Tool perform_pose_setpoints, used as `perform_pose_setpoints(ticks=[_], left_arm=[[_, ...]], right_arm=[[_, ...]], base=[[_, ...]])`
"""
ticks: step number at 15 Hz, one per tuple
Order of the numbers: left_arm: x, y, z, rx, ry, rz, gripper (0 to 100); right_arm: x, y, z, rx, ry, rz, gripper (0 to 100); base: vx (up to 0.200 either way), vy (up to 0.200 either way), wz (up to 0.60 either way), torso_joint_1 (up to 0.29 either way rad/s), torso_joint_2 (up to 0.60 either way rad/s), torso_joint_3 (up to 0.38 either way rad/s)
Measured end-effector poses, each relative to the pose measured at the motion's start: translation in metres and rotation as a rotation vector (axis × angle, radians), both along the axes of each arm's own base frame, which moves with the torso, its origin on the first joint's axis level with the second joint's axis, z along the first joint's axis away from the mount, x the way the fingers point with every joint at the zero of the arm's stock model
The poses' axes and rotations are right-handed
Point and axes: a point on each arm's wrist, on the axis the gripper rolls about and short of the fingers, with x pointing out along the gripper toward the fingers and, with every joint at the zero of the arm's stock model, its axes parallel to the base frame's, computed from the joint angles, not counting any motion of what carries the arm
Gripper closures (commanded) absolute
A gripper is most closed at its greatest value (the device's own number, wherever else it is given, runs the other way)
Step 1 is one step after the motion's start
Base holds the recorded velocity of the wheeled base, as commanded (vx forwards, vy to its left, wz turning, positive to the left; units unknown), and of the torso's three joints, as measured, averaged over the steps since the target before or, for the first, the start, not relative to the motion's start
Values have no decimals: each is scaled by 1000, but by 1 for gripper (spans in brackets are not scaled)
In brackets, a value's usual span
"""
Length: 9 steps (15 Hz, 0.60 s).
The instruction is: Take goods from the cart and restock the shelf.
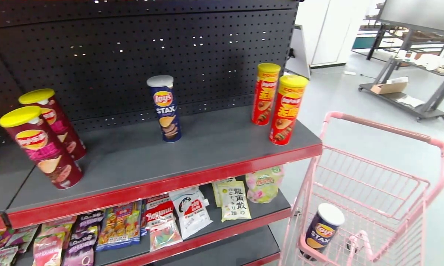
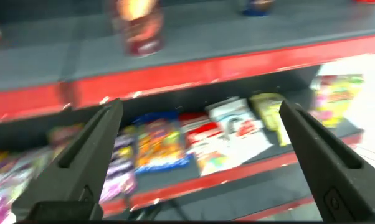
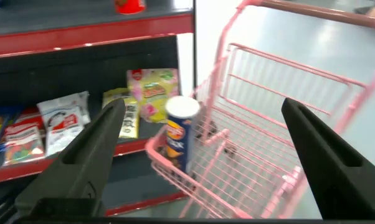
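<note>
Head view: shelf [image 1: 214, 147] carries five cans [image 1: 166, 109]; outstanding, one blue can [image 1: 323, 231] in cart [image 1: 388, 129], ungrasped; left pincer [image 2: 200, 106] and right pincer [image 3: 203, 102] both spread wide, empty.

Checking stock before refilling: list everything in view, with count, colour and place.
left cans: 2, maroon with yellow lids, left end of the upper board
middle can: 1, blue with a pale lid, upright mid-board
right cans: 2, red with yellow lids, right end of the upper board
cart can: 1, blue with a white lid, leaning in the cart's near corner
snack bags: many, mixed colours, lying on the lower board
shelf: 1, grey boards, red edges, black pegboard back
cart: 1, pink wire, right of the shelf
box: 1, brown, on a far stand
left gripper: 1, dark, open, facing the snack bags
right gripper: 1, dark, open, facing the cart can
</note>
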Motion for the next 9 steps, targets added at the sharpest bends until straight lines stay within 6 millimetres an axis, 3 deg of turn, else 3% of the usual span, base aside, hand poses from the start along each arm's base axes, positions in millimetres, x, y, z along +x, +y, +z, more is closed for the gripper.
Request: perform_pose_setpoints(ticks=[9], left_arm=[[0,0,0,0,0,0,0]], right_arm=[[0,0,0,0,0,0,0]], base=[[0,0,0,0,0,0]])
